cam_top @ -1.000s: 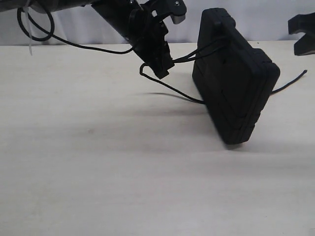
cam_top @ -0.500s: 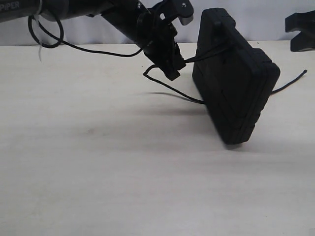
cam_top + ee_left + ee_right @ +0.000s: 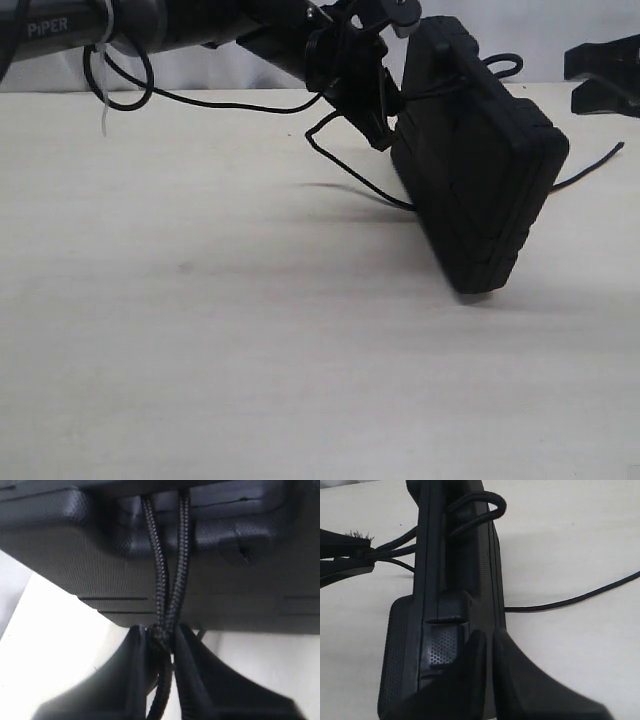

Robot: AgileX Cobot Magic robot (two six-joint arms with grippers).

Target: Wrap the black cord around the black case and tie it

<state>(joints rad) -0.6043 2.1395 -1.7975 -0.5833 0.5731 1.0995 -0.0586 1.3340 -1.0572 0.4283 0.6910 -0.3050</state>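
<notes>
The black case (image 3: 480, 180) stands tilted on edge on the table. The black cord (image 3: 345, 175) runs from its top to my left gripper (image 3: 380, 125), sags in a loop and passes under the case; its tail (image 3: 590, 165) lies on the right. Two braided strands of the cord (image 3: 160, 565) come off the case (image 3: 225, 580) into my left gripper (image 3: 164, 637), which is shut on them right beside the case. A slack loop of the cord (image 3: 485, 502) arches over the case (image 3: 445, 605). My right gripper (image 3: 489, 635) is shut and holds nothing, hovering to the right of the case (image 3: 600, 85).
The pale table (image 3: 200, 330) stretches wide in front and to the left of the case. A smooth cable (image 3: 120, 75) hangs from the left arm above the far left of the table. A white wall closes the back.
My left gripper has moved right with the cord, up close to the case. The strands have slackened and a loop has popped up over the case's top. The right gripper has shifted slightly left.
</notes>
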